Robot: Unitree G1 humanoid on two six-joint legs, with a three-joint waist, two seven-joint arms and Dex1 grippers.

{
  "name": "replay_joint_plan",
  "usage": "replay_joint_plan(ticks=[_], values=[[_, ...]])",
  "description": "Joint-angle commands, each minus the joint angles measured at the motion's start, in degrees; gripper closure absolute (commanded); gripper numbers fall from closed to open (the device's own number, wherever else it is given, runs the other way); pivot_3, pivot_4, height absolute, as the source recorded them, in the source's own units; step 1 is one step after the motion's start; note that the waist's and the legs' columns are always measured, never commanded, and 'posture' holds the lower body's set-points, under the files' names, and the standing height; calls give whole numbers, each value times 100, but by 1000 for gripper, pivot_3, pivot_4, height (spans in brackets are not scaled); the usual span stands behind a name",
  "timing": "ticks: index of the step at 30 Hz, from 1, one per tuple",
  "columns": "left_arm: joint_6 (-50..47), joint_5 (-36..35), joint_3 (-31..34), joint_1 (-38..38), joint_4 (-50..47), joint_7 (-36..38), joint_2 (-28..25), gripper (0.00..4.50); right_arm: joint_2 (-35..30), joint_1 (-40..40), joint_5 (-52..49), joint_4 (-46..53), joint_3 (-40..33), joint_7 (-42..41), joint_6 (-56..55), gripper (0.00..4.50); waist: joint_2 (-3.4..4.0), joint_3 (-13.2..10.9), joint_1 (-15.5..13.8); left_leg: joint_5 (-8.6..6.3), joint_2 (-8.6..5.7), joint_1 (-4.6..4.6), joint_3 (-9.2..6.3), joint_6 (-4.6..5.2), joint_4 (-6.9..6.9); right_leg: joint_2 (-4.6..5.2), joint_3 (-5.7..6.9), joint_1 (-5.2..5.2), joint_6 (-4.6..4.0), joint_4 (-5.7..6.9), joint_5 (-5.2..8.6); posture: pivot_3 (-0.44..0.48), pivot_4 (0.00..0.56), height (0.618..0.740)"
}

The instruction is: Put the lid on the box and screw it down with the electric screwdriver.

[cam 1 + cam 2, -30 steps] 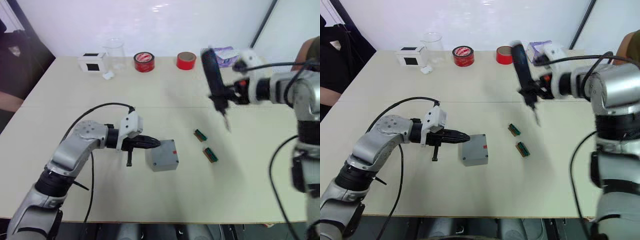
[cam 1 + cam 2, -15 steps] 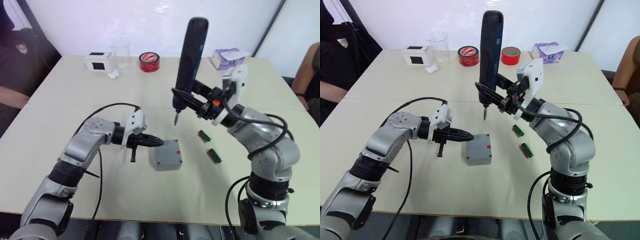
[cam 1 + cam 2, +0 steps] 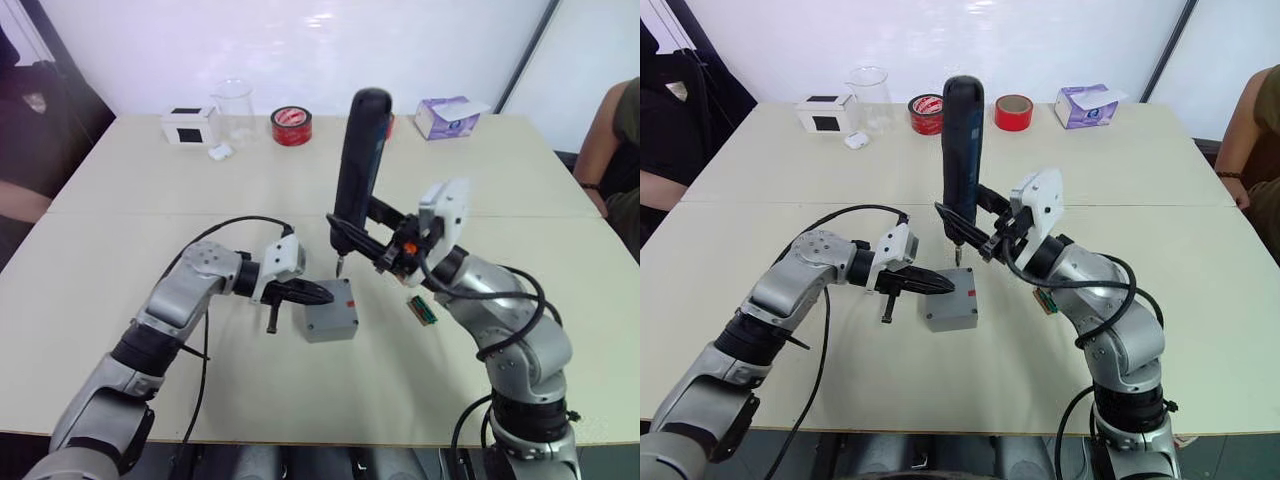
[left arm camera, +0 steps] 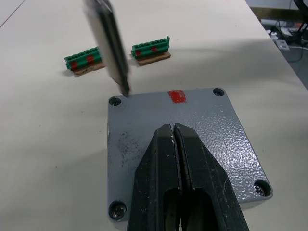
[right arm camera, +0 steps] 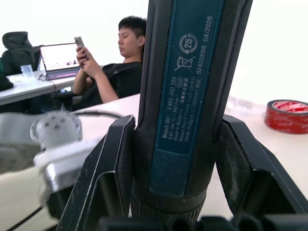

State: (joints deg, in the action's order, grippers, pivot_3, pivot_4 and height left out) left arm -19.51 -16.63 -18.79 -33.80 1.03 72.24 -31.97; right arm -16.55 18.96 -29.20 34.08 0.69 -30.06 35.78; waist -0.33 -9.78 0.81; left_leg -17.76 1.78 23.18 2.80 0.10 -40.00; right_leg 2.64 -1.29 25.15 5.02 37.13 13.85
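Observation:
The grey lid (image 4: pixel 183 125) lies on the grey box (image 3: pixel 331 312) near the table's middle, with a red mark and a screw hole at each corner. My left gripper (image 3: pixel 324 293) is shut, its tips pressing on the lid's top. My right gripper (image 3: pixel 358 232) is shut on the black electric screwdriver (image 3: pixel 360 165), which it holds upright. The screwdriver's thin bit (image 4: pixel 124 86) points down just above the lid's corner hole (image 4: pixel 114 101) on the side away from me. The right wrist view has the screwdriver (image 5: pixel 185 96) clamped between both fingers (image 5: pixel 108 168).
Two green terminal blocks (image 4: pixel 151 48) (image 4: pixel 85 60) lie right of the box. At the far edge stand a white-and-black cube (image 3: pixel 188 125), a clear beaker (image 3: pixel 233 105), red tape rolls (image 3: pixel 926 112), (image 3: pixel 1014 111) and a purple tissue carton (image 3: pixel 445 117). People sit at the left (image 3: pixel 25 150) and right (image 3: pixel 620 150).
My right arm has swung the screwdriver in from the right, stood it upright and brought its bit over the lid's corner. The left gripper has stayed shut and come down onto the lid.

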Motion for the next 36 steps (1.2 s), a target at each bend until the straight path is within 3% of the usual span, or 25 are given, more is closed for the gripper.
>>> replay_joint_plan(ticks=[1, 16, 36], values=[[-90, 169, -49, 158, 23, 28, -157, 4500, -14, -39, 148, 291, 59, 42, -477, 2655, 0, 0, 3, 0, 0, -1, 0, 0, 0, 0, 0, 0, 0, 0, 0, 0, 150, 740], [-139, 113, -18, 116, -55, 88, -261, 4500, -92, -284, 937, -403, 338, 42, -1496, 2655, -1, 0, -3, 0, 0, -5, 0, 0, 0, -1, 0, -6, 0, 0, 0, 0, 150, 740], [-97, 191, -40, 83, 31, 41, -219, 4500, -481, -624, 859, -278, 631, -258, -1141, 2655, -7, 4, -5, -2, 1, -76, -5, 2, 8, 0, -3, -71, -15, -9, 11, 0, 150, 740]])
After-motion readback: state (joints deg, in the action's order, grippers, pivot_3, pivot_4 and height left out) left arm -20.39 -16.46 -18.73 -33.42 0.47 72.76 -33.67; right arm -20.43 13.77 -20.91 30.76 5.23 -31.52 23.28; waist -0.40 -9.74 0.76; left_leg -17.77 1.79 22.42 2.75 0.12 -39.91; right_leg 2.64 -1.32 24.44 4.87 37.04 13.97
